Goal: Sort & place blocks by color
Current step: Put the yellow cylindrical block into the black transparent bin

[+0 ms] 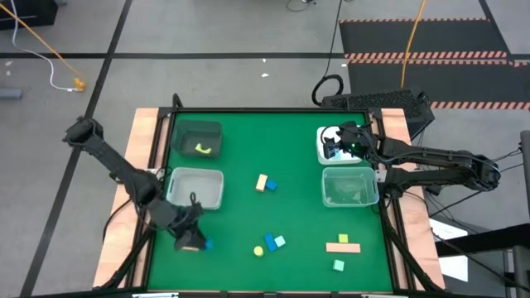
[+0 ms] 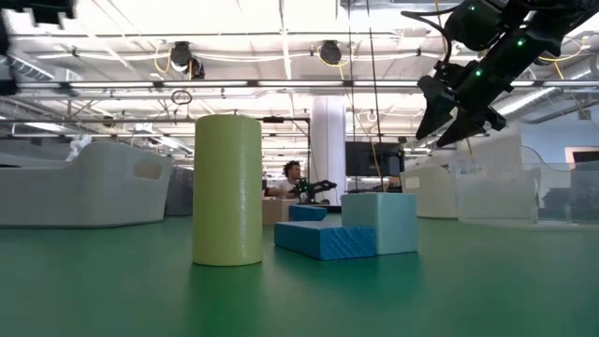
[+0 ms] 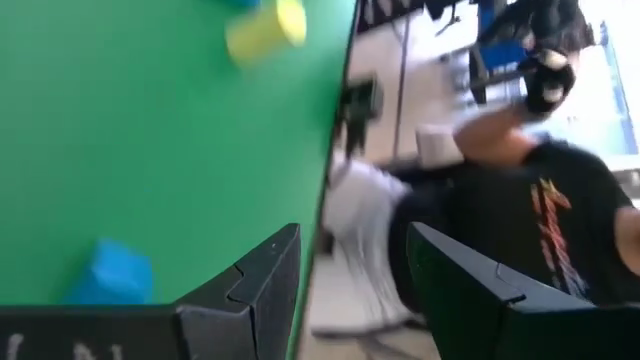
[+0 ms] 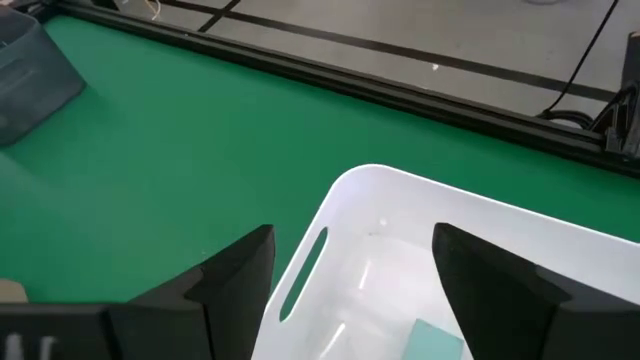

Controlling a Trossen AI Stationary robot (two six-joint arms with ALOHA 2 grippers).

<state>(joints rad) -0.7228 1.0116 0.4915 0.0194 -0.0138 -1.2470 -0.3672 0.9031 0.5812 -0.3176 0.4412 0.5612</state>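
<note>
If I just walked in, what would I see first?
A bright green table with little colored blocks scattered toward its front, like the yellow cylinder and the blue block. The right gripper hangs open over the white bin, where a mint block lies.

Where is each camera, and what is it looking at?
High: above, looking straight down at the table, both arms showing.
Low: at tabletop height, facing a yellow cylinder and blue blocks; right gripper overhead.
Left wrist: past the left gripper, open, at the table edge and a person.
Right wrist: past the right gripper, open, into the white bin.
Shared: high and right wrist both show that bin.
</note>
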